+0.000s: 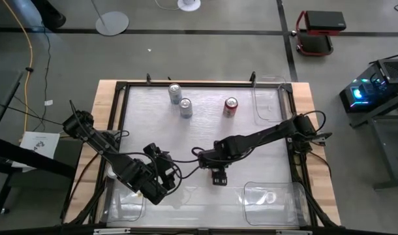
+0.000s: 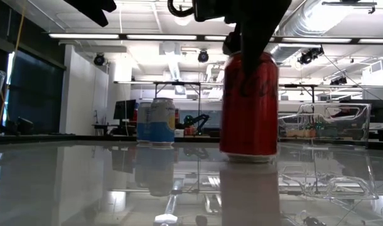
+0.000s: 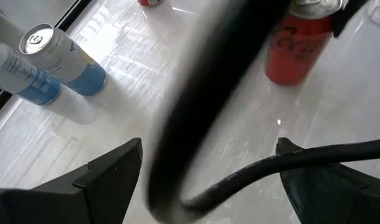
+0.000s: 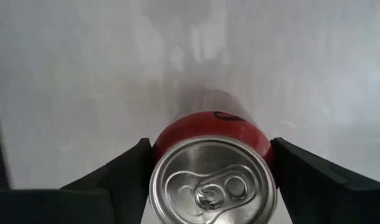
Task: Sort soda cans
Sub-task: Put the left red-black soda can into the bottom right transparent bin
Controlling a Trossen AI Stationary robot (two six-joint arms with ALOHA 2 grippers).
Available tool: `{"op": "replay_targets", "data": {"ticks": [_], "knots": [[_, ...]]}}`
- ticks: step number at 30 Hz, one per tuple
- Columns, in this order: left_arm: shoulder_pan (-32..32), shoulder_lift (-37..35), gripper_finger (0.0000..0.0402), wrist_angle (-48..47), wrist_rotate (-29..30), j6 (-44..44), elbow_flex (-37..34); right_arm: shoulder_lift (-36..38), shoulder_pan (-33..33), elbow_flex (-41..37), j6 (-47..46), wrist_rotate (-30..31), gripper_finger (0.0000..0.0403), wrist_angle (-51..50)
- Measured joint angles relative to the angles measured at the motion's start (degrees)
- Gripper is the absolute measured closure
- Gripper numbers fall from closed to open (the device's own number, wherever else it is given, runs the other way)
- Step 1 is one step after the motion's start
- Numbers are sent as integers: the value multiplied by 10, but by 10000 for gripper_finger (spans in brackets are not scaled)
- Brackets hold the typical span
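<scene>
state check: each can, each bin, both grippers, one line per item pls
red can at the right gripper: upright just off the table, held between the fingers
right gripper: closed on that can
far red can: upright, free
two silver-blue cans: upright, side by side, free
left gripper: open, empty
far-right clear bin: empty
near-right clear bin: contents unclear

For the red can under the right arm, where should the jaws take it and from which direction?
Grip the upright red can on its round side wall just below the silver top, coming straight down from above. The right gripper already holds it just off the table, with one finger on each side. The left gripper waits nearby.
</scene>
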State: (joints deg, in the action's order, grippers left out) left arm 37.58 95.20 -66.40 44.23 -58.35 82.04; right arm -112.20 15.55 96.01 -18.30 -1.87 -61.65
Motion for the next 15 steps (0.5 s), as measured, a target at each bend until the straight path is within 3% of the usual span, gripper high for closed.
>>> {"op": "replay_targets", "data": {"ticks": [7, 15], "knots": [[0, 0, 55, 2, 3, -1, 0, 47, 14, 112, -50, 22, 135, -80], [0, 0, 55, 1, 0, 0, 0, 97, 91, 210, -140, -18, 135, -106]]}}
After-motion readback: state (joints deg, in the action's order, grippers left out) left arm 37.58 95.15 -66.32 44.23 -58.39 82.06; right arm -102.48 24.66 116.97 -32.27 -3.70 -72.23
